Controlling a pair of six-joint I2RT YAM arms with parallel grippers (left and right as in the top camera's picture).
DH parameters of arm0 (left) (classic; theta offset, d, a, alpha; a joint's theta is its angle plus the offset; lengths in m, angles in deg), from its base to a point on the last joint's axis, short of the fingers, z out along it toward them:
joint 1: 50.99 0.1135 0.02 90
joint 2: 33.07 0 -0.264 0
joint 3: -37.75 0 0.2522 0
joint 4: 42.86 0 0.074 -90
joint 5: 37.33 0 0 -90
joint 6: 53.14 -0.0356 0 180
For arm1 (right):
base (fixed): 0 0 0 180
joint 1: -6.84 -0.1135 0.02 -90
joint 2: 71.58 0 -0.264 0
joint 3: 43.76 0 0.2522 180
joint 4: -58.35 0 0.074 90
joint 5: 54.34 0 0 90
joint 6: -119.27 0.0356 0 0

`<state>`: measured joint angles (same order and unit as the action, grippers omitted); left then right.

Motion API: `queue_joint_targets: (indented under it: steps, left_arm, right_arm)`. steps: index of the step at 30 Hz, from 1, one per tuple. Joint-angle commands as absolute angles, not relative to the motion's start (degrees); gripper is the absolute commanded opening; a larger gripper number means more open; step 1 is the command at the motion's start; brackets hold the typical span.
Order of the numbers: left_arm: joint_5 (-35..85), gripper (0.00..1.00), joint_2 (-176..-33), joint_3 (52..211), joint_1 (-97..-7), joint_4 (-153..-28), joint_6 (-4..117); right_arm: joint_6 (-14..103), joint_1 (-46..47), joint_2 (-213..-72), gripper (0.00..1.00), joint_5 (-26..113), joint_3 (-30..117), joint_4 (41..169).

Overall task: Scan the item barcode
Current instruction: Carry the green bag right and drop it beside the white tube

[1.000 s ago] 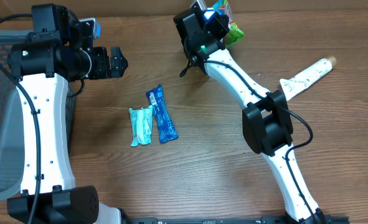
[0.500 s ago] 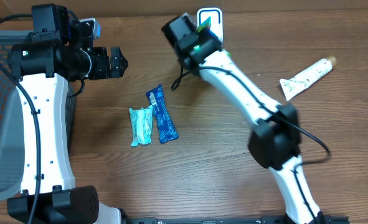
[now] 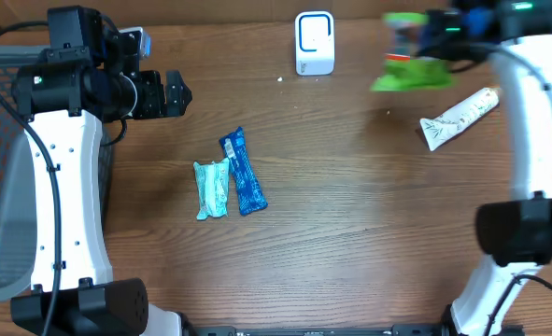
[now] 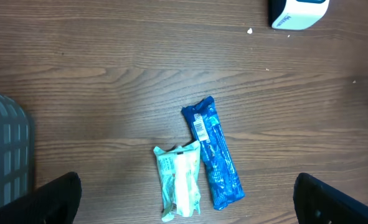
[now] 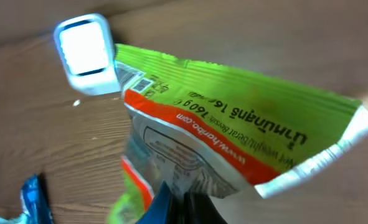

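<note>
The right claw (image 5: 179,204) is clamped shut on the middle of the green snack bag (image 5: 233,124), pinching only a thin strip of film while the rest of the bag stands free around the fingers. The bag hangs in the air over the table's (image 3: 350,233) far right corner, smeared in the overhead view, and its barcode (image 5: 140,81) sits near one upper corner of the printed face. The scanner (image 3: 314,42) stands at the middle of the far edge, well apart from the bag. A white tube (image 3: 460,118) lies near the right edge, just beside the bag's spot. In the middle of the table lie a blue wrapped bar (image 3: 243,173) and a pale green packet (image 3: 212,189), touching side by side. The left claw (image 3: 180,93) hovers near the far left corner with its jaws wide and nothing between them, beside a grey basket (image 3: 0,187) at the left edge.

The chief risk, as I judge it, is a missed read. The bag is limp and held by its middle, so it may fold or twist as it is set down. A quick swing could also work the slick film out of so narrow a pinch. A low pass might clip the tube.
</note>
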<state>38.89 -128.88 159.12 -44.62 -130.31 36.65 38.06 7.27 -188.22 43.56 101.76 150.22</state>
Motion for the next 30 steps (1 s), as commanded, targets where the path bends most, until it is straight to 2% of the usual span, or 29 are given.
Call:
queue_joint_targets:
  steps: [1, 10, 16, 17, 20, 21, 27, 30]
  left_arm:
    - [38.2, 1.00, -129.3, 159.4, -44.6, -130.1, 35.6]
    - [38.2, 1.00, -129.3, 159.4, -44.6, -130.1, 35.6]
    - [38.2, 1.00, -129.3, 159.4, -44.6, -130.1, 35.6]
    - [38.2, 0.99, -129.3, 159.4, -44.6, -130.1, 35.6]
    - [38.2, 1.00, -129.3, 159.4, -44.6, -130.1, 35.6]
    - [38.2, 1.00, -129.3, 159.4, -44.6, -130.1, 35.6]
    - [38.2, 1.00, -129.3, 159.4, -44.6, -130.1, 35.6]
    - [38.2, 1.00, -129.3, 159.4, -44.6, -130.1, 35.6]
  right_arm:
    - [39.3, 14.7, -187.1, 0.04, 52.2, 101.6, 150.7]
    - [39.3, 29.2, -187.1, 0.04, 50.7, 87.3, 147.4]
    - [39.5, 32.6, -187.1, 0.04, 51.4, 76.6, 142.9]
    - [39.4, 32.7, -187.1, 0.08, 51.3, 75.5, 142.2]
    - [39.3, 32.7, -187.1, 0.51, 51.2, 74.2, 141.6]
    - [39.3, 32.7, -187.1, 0.59, 51.3, 74.2, 141.6]
    - [37.3, 32.3, -186.8, 0.68, 58.1, 77.9, 144.5]
    - [35.3, 31.4, -186.2, 0.68, 64.4, 82.0, 147.5]
